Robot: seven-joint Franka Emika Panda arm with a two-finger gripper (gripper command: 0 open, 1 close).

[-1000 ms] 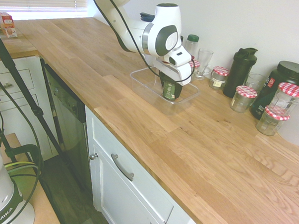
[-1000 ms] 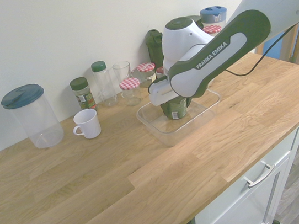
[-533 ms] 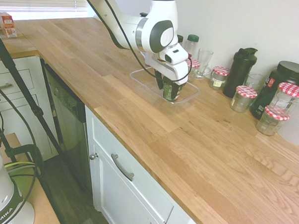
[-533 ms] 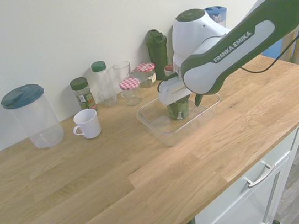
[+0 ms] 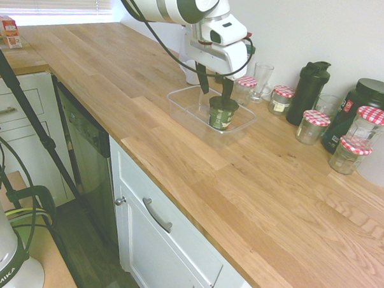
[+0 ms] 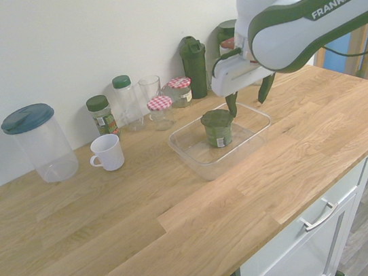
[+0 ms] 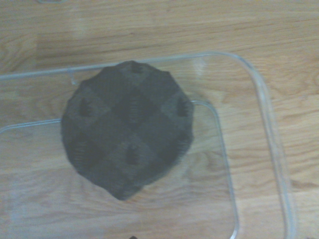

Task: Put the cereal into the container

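Now that the gripper (image 6: 249, 104) has risen | cereal (image 6: 218, 130), in container (image 6: 209, 169), sits at gripper's eight o'clock, second exterior view | spread wide, empty

The fingers (image 5: 214, 91) of the robot are open, with a gap between them, and they point downward. The white wrist (image 5: 216, 46) is directly above the fingers, and the arm (image 6: 318, 19) reaches to it from one side.

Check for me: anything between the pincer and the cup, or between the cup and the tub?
Nothing visible in either gap. The pincer is open, above and beside the cup, with only air between them. The cup already stands upright inside the tub, so no path is left to block.
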